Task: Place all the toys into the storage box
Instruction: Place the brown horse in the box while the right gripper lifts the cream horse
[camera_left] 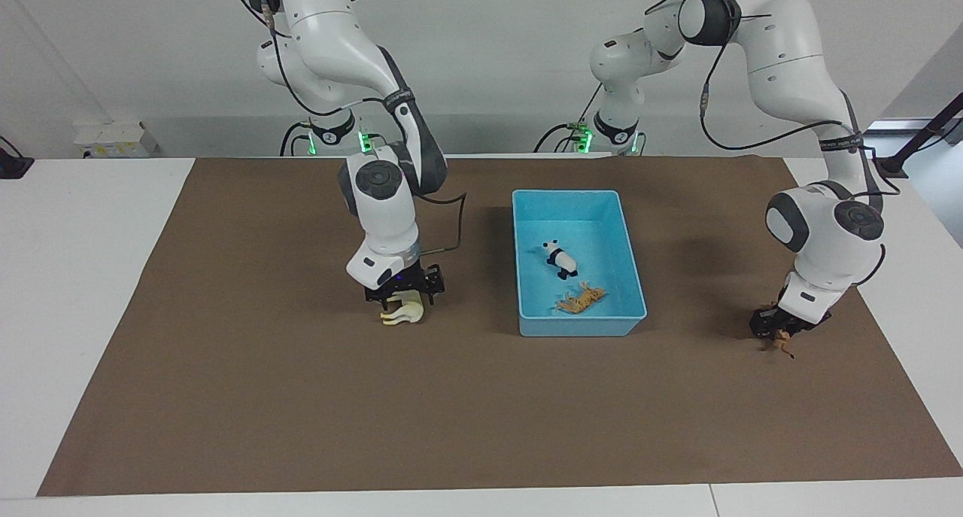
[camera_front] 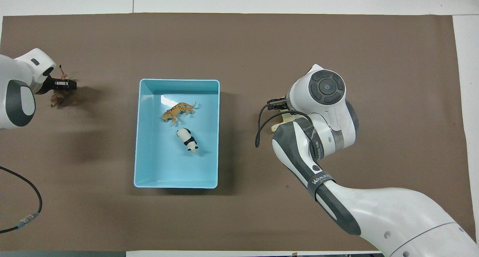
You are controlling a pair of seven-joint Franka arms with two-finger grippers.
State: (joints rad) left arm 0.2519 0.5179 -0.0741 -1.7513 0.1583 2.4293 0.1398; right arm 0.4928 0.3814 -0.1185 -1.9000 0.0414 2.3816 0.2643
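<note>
The blue box point(camera_left: 579, 327) sits in the middle of the brown mat point(camera_left: 301, 427), between the two arms. Two toys already lie inside it: the panda point(camera_left: 559, 258) on its side about mid-box, and the striped tiger point(camera_left: 581, 300) just beside it, farther from the robots and close to the box's end wall.

The right gripper point(camera_left: 404, 297) is down low over the mat toward the right arm's end of the table, well apart from the box. Its fingers are wide open above the cream horse point(camera_left: 402, 313), which is below them with its legs sticking out sideways; whether the horse touches the mat I cannot tell. From overhead the arm's wrist covers nearly all of it, and only a sliver of cream shows at the wrist's edge.

The left gripper point(camera_left: 775, 333) is low over the mat toward the left arm's end of the table, also well apart from the box. The brown animal point(camera_left: 780, 342) is right at its fingertips, seemingly between them, at or just above the mat. How far those fingers are closed, I cannot tell.
</note>
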